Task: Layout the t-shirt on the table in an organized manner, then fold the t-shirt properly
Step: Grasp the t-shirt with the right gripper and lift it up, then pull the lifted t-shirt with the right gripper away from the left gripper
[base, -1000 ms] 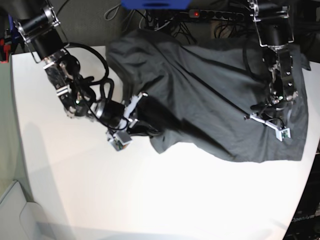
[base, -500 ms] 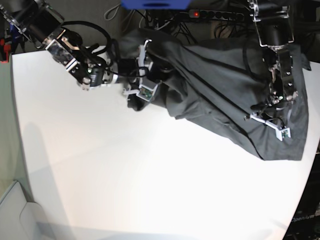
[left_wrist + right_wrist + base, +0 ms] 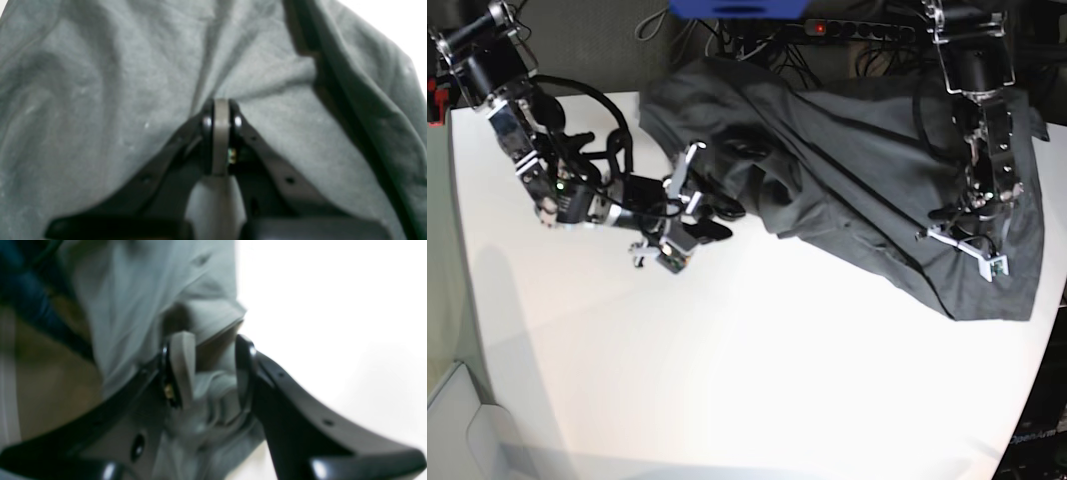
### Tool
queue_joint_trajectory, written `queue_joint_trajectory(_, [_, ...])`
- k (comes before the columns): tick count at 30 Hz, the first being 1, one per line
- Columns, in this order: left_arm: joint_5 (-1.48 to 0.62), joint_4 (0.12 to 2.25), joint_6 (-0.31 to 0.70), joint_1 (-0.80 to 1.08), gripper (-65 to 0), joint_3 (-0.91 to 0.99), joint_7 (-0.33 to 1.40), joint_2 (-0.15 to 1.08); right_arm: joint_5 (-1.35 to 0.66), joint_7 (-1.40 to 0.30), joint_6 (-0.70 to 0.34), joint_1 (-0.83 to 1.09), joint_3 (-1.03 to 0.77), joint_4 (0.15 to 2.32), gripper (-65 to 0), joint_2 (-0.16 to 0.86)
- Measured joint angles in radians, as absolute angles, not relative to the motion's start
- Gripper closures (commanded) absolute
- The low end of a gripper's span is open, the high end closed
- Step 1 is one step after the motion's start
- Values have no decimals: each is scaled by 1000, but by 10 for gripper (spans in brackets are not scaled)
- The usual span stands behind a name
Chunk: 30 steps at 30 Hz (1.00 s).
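Observation:
The dark grey t-shirt (image 3: 857,170) lies crumpled across the back right of the white table (image 3: 727,380), its far edge hanging off the back. My right gripper (image 3: 719,222) is at the shirt's front-left edge. In the right wrist view its jaws (image 3: 213,366) stand a little apart, not gripping the shirt (image 3: 133,290), beside bare table (image 3: 333,306). My left gripper (image 3: 952,213) rests on the shirt's right side. In the left wrist view it (image 3: 218,110) is shut, pinching a pucker of the cloth (image 3: 100,100).
A power strip (image 3: 867,30) and cables (image 3: 727,45) lie behind the table's back edge, near a blue object (image 3: 737,8). A pale bin (image 3: 447,420) stands off the table's front-left corner. The shirt's front-right corner (image 3: 997,305) lies near the table's right edge.
My right gripper has opened and moved a little toward the front-left, without the shirt's left edge following. The left gripper and the shirt's right side have not moved.

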<state>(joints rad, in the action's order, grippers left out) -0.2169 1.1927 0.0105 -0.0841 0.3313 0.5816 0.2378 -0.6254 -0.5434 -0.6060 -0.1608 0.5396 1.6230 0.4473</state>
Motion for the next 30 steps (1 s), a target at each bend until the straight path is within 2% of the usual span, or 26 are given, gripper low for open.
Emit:
queue_joint_trajectory(8, [-217,1193,11,-84,-1,332,582,238,-626,-737,-606,-279,570,1378,-223,301])
queue_joint_trajectory(14, [-217,1193,10,-84,-1,332,582,238,-625,-808,-606,-305,570,1381,-223,270])
queue_joint_trajectory(18, [-217,1193,11,-84,-1,332,582,238,-625,-825,-606,-303,631,1381,-223,263])
queue_joint_trajectory(30, [-217,1193,10,-84,-1,332,582,238,-627,-821,-606,-302,719,1381,-223,232])
